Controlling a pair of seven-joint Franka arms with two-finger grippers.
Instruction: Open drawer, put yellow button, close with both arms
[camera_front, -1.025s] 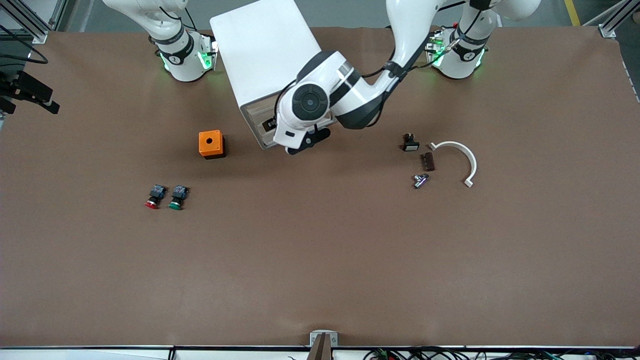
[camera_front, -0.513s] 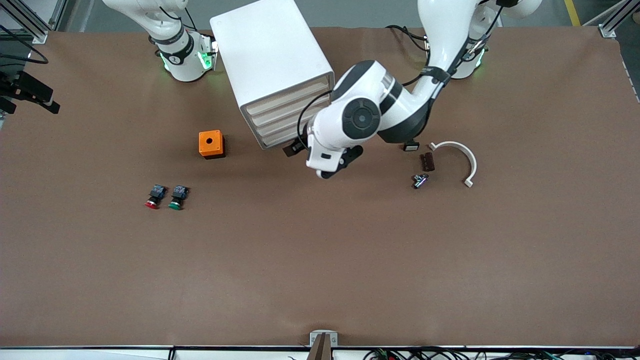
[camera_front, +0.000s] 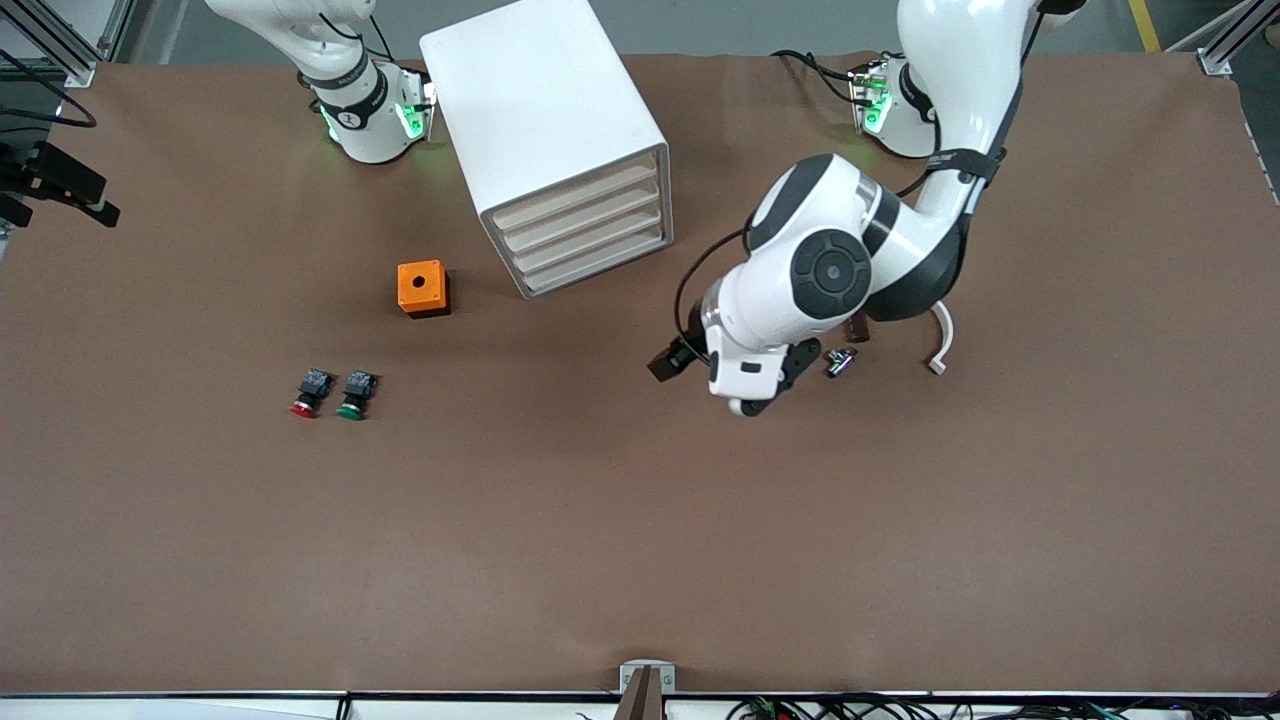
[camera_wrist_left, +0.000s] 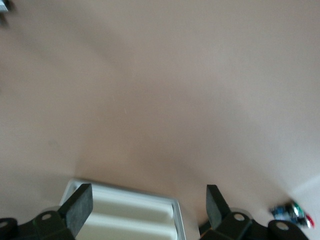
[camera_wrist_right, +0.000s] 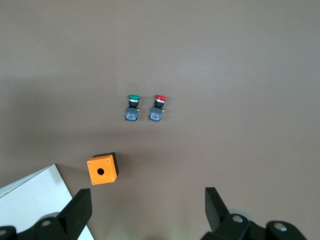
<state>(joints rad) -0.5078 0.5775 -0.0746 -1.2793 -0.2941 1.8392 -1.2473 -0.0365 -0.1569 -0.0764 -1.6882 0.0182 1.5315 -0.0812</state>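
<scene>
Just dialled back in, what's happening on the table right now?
All four beige-fronted drawers of the white cabinet look shut. The left gripper is open and empty, over bare brown table between the cabinet and a small cluster of parts at the left arm's end. The right gripper waits, open, high at the table's edge, well away from the small orange box. A red-capped button and a green-capped button lie side by side on the table; no yellow button is visible.
</scene>
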